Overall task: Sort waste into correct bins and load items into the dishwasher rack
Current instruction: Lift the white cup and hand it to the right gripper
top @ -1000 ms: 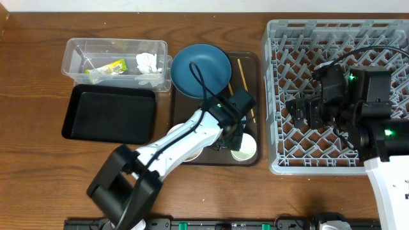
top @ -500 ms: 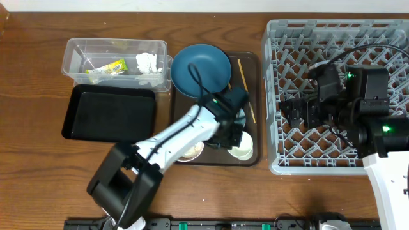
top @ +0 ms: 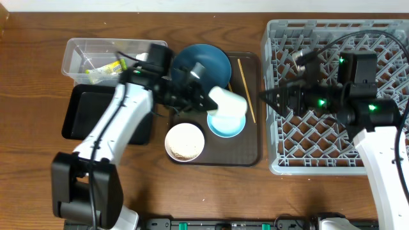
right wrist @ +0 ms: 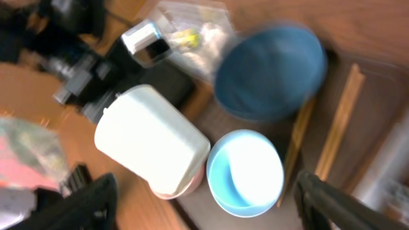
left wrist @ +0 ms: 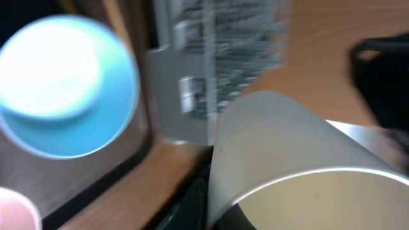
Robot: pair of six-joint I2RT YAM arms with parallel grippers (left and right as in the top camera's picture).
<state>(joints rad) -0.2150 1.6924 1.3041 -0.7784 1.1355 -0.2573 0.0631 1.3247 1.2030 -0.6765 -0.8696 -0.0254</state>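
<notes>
Center frame, the left gripper point(top: 206, 97) clamps the small white cup point(top: 229, 102) above the light blue bowl point(top: 227, 126), while the right gripper point(top: 268, 98) hangs with fingers spread beside a dishwasher rack point(top: 383, 32) holding 0 items, the yellow wrapper point(top: 115, 65) already binned.

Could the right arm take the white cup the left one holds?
Probably yes: the right gripper is open and aimed at the white cup, which the left gripper holds out toward it with nothing between them.

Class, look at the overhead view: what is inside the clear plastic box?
A yellow snack wrapper lies in the clear box, towards its middle. The left arm reaches over the box's right end and covers it, so whatever lies there cannot be seen.
</notes>
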